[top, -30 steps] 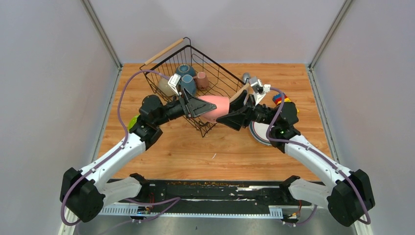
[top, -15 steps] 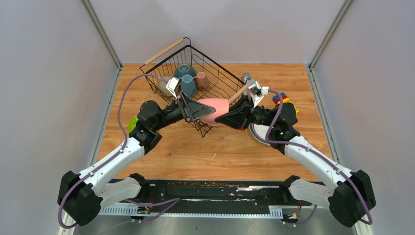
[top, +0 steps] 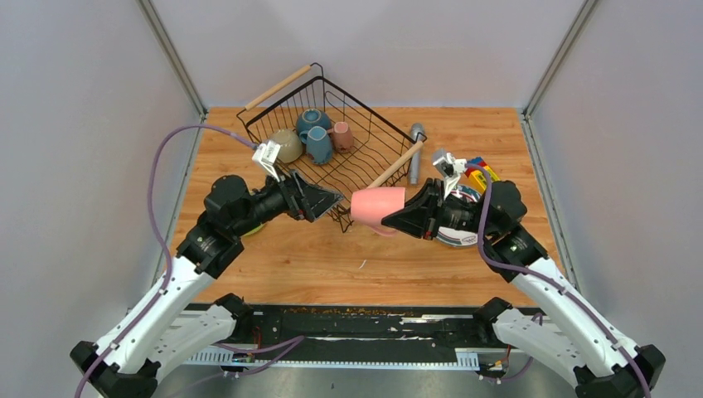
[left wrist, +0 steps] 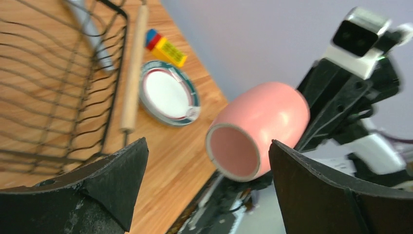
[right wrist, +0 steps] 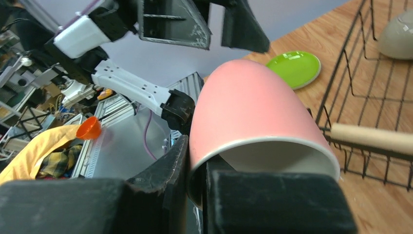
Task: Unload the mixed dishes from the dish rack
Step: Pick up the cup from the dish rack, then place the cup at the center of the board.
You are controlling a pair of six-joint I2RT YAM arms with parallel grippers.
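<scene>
My right gripper (top: 399, 217) is shut on the rim of a large pink mug (top: 377, 207), holding it on its side above the table just off the near corner of the black wire dish rack (top: 365, 116). In the right wrist view the fingers pinch the mug's wall (right wrist: 248, 107). My left gripper (top: 327, 199) is open and empty, left of the mug and apart from it; the mug's base (left wrist: 258, 129) faces it. In the rack lie a beige bowl (top: 286, 145), a teal bowl (top: 313, 120), a blue-grey mug (top: 319, 146) and a small pink mug (top: 341, 135).
A white plate with a patterned rim (left wrist: 168, 92) lies on the table under my right arm. A lime-green plate (right wrist: 293, 68) lies by my left arm. A grey cylinder (top: 414, 153) and a toy block (top: 479, 172) lie right of the rack.
My left gripper has let go of the pink mug and drawn back to the left. My right gripper has carried the mug to the right and nearer, away from the rack.
</scene>
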